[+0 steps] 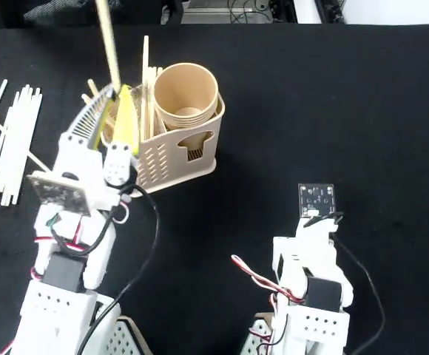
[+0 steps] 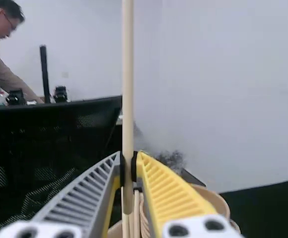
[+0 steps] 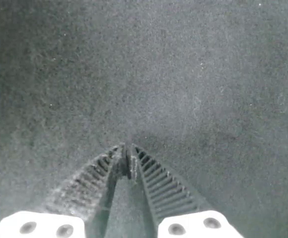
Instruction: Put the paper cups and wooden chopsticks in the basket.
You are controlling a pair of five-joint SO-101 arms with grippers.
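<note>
My left gripper (image 1: 116,95) is shut on a wooden chopstick (image 1: 108,41) that stands nearly upright over the left part of the beige basket (image 1: 177,159). In the left wrist view the chopstick (image 2: 127,74) runs straight up from between the grey and yellow fingers of the gripper (image 2: 128,166). Stacked paper cups (image 1: 186,92) sit in the basket's right part, with a few chopsticks (image 1: 148,70) standing beside them. Several more chopsticks (image 1: 13,140) lie loose on the black table at the far left. My right gripper (image 3: 128,161) is shut and empty, low over bare black cloth near the front.
The black cloth (image 1: 333,103) covers the whole table, and its right half is bare. The right arm's base (image 1: 311,296) sits at the front centre-right, the left arm's base (image 1: 59,296) at the front left. A person stands in the room behind, away from the table.
</note>
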